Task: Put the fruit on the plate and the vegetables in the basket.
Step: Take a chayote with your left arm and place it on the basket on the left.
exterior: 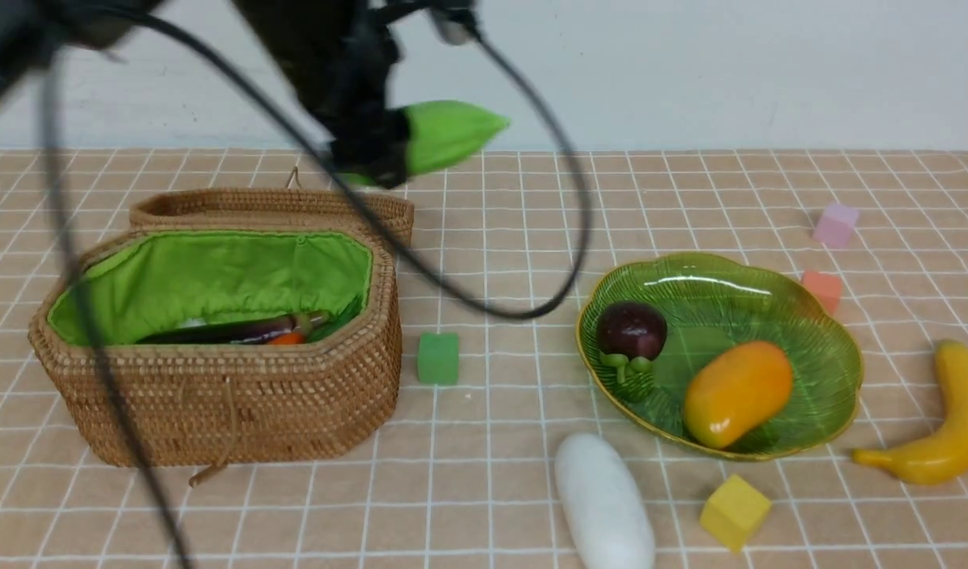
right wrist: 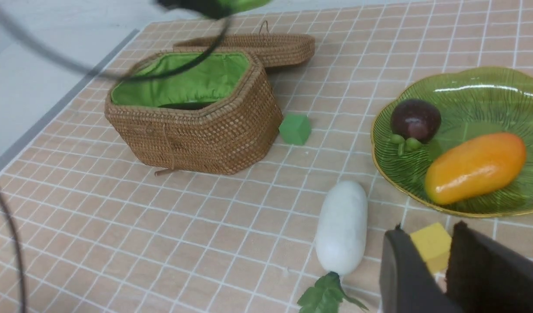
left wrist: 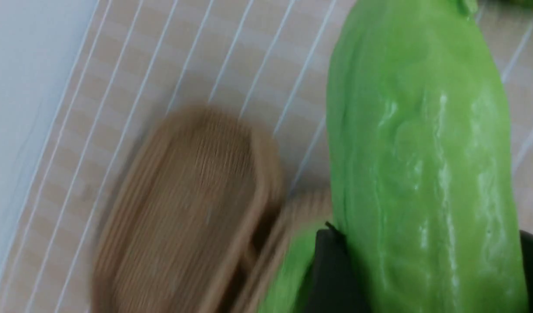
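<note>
Grips the light-green gourd (exterior: pixel 452 134) in the left hand (exterior: pixel 389 154), aloft, with the open basket (exterior: pixel 215 395) below it, eggplant (exterior: pixel 239 330) and carrot (exterior: pixel 288 338) inside. Shows the right hand (right wrist: pixel 427 230) narrowly parted, empty, radish (right wrist: pixel 341 226) beside it, plate (right wrist: pixel 475 87) with mango (right wrist: pixel 475 167) and mangosteen (right wrist: pixel 415 119) beyond.

Small cubes on the checked worktop (exterior: pixel 499 474)
A green cube (exterior: pixel 438 358) is seen mid-worktop and a yellow cube (exterior: pixel 734 510) nearest; a pink cube (exterior: pixel 836 224) and an orange cube (exterior: pixel 822 289) are set farther right.
</note>
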{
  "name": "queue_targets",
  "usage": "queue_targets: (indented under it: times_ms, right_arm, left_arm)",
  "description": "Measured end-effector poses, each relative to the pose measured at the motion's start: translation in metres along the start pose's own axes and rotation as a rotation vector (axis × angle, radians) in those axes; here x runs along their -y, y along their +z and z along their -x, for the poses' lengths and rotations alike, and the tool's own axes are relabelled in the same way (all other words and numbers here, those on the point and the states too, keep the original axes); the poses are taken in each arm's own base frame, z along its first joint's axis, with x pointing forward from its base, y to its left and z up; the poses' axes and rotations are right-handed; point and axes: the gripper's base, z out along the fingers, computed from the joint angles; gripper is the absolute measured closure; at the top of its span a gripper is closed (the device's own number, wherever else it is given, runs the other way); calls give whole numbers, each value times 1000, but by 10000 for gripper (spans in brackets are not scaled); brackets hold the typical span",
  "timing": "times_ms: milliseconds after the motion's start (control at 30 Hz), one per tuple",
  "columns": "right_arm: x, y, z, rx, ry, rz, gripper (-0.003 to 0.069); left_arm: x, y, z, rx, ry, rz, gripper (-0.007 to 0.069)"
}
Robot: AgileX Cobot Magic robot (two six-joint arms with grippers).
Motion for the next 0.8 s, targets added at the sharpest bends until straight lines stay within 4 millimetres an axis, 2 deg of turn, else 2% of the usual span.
queue_targets:
  times_ms: [33, 67, 133, 167, 200, 267, 300, 367, 533, 633, 667, 700, 767, 800]
  right_arm:
    - [0, 0, 0, 0, 0, 0, 475]
    - [0, 0, 0, 0, -16, 1, 475]
    - [-1, 0, 0, 2, -32, 9, 475]
    - [-1, 0, 1, 6, -35, 14, 475]
    - [-2, 0, 1, 14, -38, 22, 475]
    - [-3, 0, 2, 20, -45, 33, 475]
    - [-5, 0, 2, 25, -45, 51, 475]
    - [-7, 0, 2, 26, -40, 75, 475]
    - [-8, 0, 2, 20, -29, 91, 475]
    - [-7, 5, 2, -10, -22, 92, 475]
    - [-6, 12, 3, -59, -13, 89, 475]
    - [-5, 18, 4, -104, -6, 88, 475]
    - [-4, 25, 5, -164, 1, 86, 475]
    - [-3, 35, 9, -240, 3, 84, 475]
  left_arm:
    - [3, 2, -4, -20, 6, -9, 177]
    - [9, -5, -30, -107, 50, 1, 177]
    - [14, 2, -56, -154, 88, 4, 177]
    - [13, 6, -62, -153, 92, 18, 177]
    - [13, 15, -75, -168, 91, 24, 177]
    - [12, 24, -85, -174, 84, 34, 177]
    - [9, 40, -100, -188, 65, 43, 177]
    - [8, 54, -112, -208, 51, 37, 177]
    - [7, 60, -118, -216, 51, 46, 166]
    - [7, 57, -117, -202, 35, 56, 93]
    - [7, 53, -117, -196, 5, 61, 20]
    - [7, 48, -116, -192, -19, 66, -11]
    - [8, 41, -116, -186, -58, 72, -33]
    - [9, 28, -115, -169, -107, 88, -38]
